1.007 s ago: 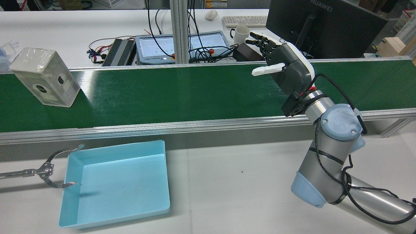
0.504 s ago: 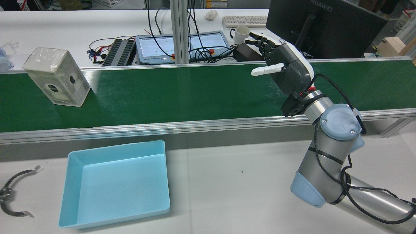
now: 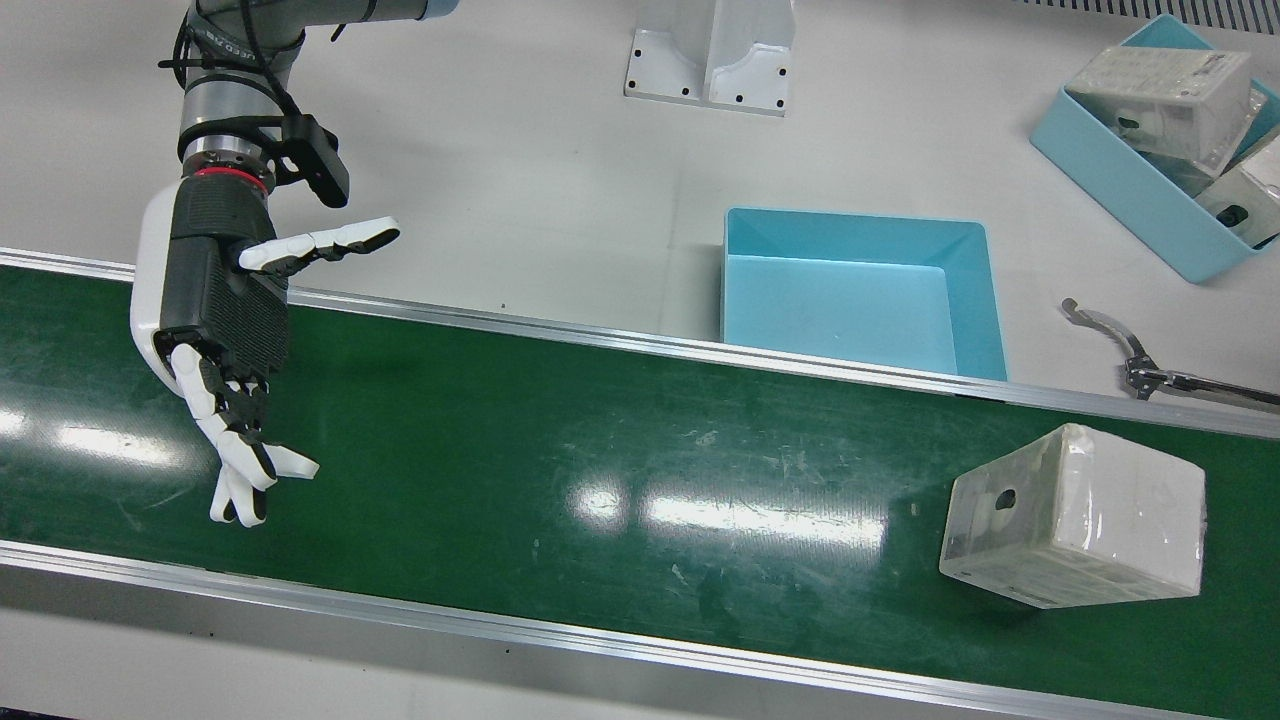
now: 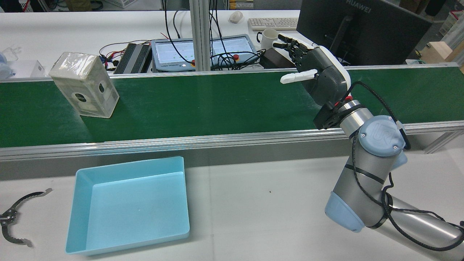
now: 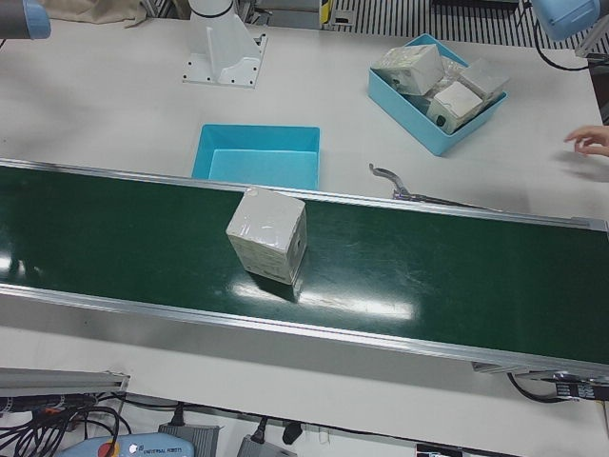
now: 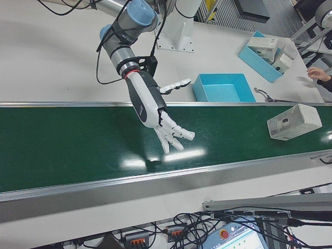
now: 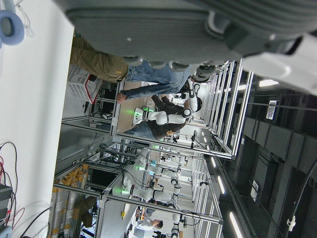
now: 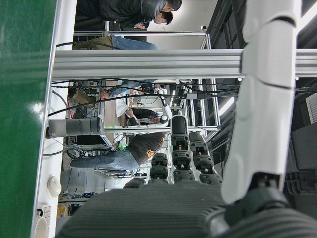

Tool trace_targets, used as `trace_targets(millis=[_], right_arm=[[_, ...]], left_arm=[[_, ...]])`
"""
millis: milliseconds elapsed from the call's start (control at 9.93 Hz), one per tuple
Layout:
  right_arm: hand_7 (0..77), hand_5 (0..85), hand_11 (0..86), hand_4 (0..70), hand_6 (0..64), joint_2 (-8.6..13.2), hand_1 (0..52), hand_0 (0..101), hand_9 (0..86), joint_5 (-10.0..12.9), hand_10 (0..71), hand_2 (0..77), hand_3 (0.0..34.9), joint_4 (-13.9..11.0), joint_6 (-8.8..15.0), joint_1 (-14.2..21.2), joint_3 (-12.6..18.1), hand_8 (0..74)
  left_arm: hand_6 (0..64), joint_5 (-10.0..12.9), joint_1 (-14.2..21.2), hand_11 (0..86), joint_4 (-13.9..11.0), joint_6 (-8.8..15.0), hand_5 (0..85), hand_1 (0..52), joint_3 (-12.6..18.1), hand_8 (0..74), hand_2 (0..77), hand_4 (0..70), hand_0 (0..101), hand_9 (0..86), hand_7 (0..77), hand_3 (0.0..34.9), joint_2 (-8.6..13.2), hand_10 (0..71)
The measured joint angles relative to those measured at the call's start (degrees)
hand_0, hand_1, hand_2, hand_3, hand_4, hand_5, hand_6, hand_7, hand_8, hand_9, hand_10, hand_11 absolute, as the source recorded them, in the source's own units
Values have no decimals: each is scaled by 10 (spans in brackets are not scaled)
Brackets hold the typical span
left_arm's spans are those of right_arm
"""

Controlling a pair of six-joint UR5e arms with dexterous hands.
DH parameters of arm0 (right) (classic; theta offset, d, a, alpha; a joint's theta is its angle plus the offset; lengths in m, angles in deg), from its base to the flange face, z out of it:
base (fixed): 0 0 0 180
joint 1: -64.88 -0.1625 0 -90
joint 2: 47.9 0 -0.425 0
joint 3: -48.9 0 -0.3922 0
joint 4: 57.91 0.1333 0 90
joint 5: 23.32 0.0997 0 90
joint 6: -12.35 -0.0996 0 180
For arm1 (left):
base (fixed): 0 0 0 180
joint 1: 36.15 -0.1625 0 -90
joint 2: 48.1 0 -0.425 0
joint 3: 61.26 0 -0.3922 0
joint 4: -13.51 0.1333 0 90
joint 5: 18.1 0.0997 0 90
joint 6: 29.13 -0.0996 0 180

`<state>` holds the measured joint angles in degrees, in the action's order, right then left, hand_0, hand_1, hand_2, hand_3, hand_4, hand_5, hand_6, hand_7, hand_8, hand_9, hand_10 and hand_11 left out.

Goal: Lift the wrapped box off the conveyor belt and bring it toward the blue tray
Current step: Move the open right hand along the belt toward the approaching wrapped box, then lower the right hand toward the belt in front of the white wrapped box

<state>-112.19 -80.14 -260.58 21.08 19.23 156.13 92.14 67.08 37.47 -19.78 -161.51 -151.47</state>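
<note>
The wrapped box (image 4: 85, 85), whitish in clear film, stands on the green conveyor belt (image 4: 217, 105) at its left part in the rear view. It also shows in the front view (image 3: 1075, 530) and the left-front view (image 5: 268, 235). The empty blue tray (image 4: 134, 206) sits on the white table in front of the belt. My right hand (image 4: 319, 76) is open and empty, held above the belt far to the right of the box; the front view (image 3: 225, 300) shows its fingers spread. My left hand (image 7: 163, 25) shows only as a palm edge in its own view, holding nothing.
Metal tongs (image 4: 14, 217) on a rod lie at the table's left edge beside the tray. A second blue tray (image 3: 1110, 170) holds several wrapped boxes. A person's hand (image 5: 592, 141) rests at the table's far side. Monitor, keyboard and cables stand behind the belt.
The box has ridden the belt to the right, toward my right hand. The tongs have pulled back from the tray's rim to the table's left edge. My right hand has barely moved.
</note>
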Motion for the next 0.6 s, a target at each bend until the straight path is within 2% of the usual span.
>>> trace_targets(millis=[403, 604], right_arm=[[235, 120, 16, 142, 109, 3, 109, 470, 104, 0, 0, 49, 0, 0, 0, 6, -2, 82], [245, 120, 16, 142, 109, 11, 109, 469, 104, 0, 0, 49, 0, 0, 2, 14, -8, 82]], left_arm=[[5, 0, 0, 0, 0, 0, 11, 0, 0, 5, 11, 5, 0, 5, 5, 0, 0, 5], [0, 0, 0, 0, 0, 0, 11, 0, 0, 5, 11, 5, 0, 5, 5, 0, 0, 0]])
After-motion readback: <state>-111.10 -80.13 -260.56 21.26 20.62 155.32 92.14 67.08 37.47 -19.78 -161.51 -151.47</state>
